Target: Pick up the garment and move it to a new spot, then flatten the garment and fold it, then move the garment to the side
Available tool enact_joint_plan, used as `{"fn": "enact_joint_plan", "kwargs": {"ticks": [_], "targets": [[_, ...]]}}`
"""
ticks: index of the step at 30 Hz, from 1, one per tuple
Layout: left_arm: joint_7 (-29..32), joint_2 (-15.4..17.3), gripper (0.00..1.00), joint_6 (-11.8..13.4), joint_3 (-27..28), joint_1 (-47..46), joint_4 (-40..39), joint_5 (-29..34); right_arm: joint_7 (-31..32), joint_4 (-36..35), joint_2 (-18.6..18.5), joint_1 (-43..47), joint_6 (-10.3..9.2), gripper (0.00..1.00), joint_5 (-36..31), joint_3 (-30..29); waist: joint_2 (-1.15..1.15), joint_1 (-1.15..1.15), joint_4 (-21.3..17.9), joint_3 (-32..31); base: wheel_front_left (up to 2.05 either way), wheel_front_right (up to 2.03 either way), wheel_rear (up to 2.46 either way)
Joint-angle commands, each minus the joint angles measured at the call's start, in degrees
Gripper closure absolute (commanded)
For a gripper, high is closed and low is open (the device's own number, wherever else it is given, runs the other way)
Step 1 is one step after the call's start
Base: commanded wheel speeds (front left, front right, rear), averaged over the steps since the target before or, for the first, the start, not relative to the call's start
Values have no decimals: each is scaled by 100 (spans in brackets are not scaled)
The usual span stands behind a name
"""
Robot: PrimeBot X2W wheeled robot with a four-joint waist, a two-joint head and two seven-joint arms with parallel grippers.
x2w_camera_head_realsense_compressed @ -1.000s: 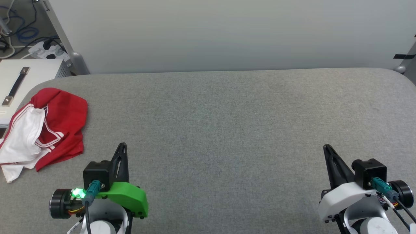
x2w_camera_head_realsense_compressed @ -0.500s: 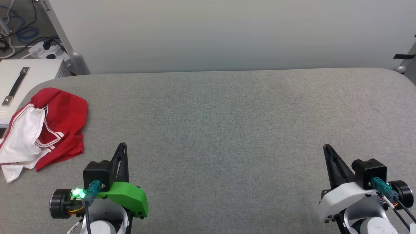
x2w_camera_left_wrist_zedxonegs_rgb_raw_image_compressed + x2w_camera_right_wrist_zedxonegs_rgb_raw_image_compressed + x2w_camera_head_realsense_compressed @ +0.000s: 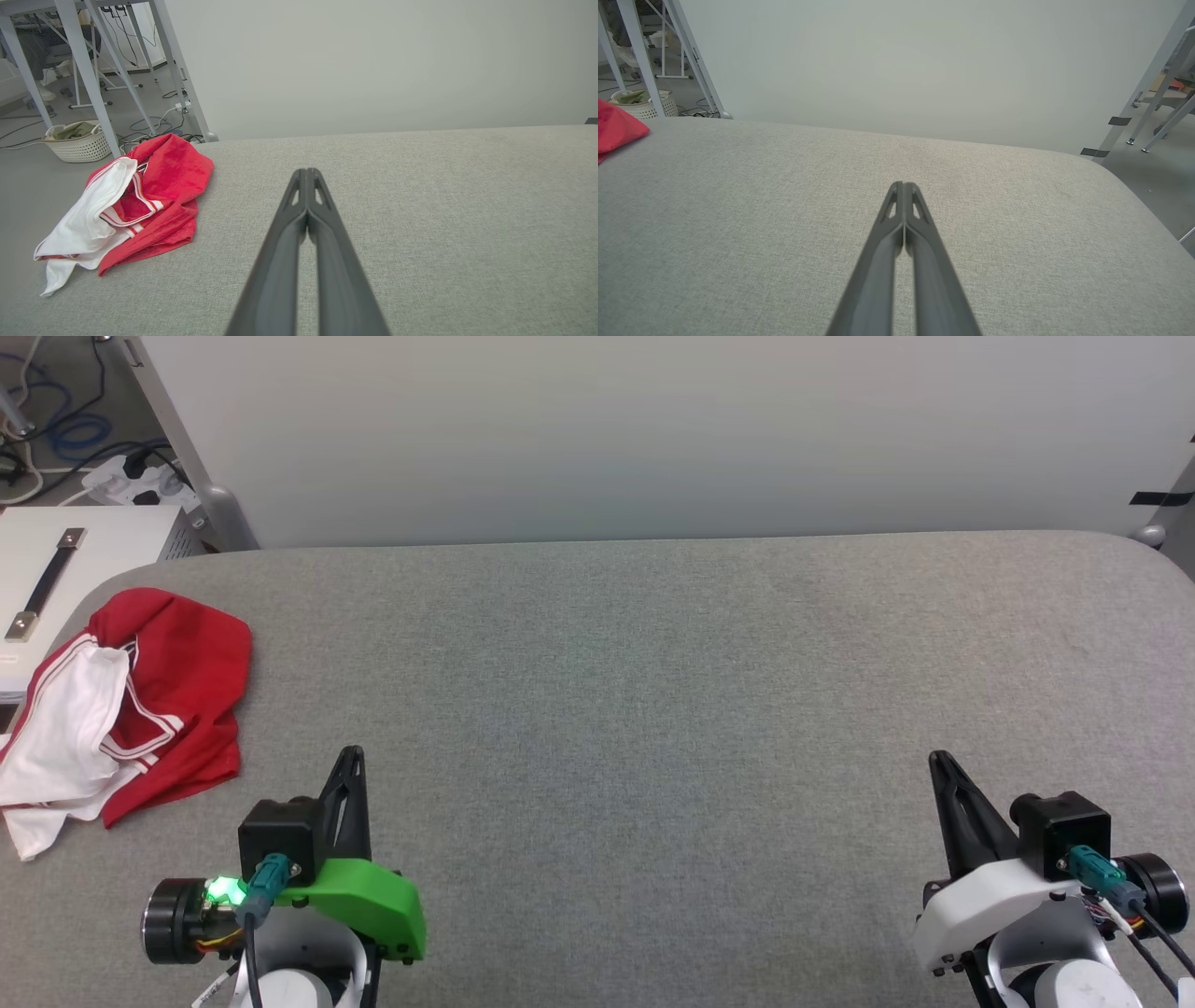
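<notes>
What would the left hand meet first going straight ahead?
The way looks free: the left hand points over the bare grey surface toward the wall, though depth is unclear; the garment lies off to its left.

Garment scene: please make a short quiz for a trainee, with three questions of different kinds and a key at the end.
1. True or false: the garment lies spread out flat.
2. Which tool is nearer to the garment? A) left tool B) right tool
3. Fill in: the jaws of both tools are ____.

Key
1. False: it lies crumpled near the left edge of the grey surface.
2. A
3. shut, holding nothing
</notes>
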Motion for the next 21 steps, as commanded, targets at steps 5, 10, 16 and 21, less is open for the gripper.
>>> {"fn": "enact_joint_plan", "kwargs": {"ticks": [5, 10, 16, 21], "targets": [[-4, -26, 100, 24, 6, 69, -15, 57, 16, -21, 14, 40, -5, 100, -54, 7, 0, 0, 0, 0, 0, 0, 0], [0, 0, 0, 0, 0, 0, 0, 0, 0, 0, 0, 0, 0, 0, 0, -1, 0, 0, 0, 0, 0, 0, 0], [-16, 2, 0, 1, -4, 1, 14, -18, -17, 13, -2, 3, 0, 0, 24, -8, 0, 0, -1, 1, 0, 0, 0], [-74, 1, 0, 3, -11, 8, 59, -72, -74, 38, -1, 11, 0, 0, 94, -24, 0, 0, -1, 4, 0, 0, 0]]}}
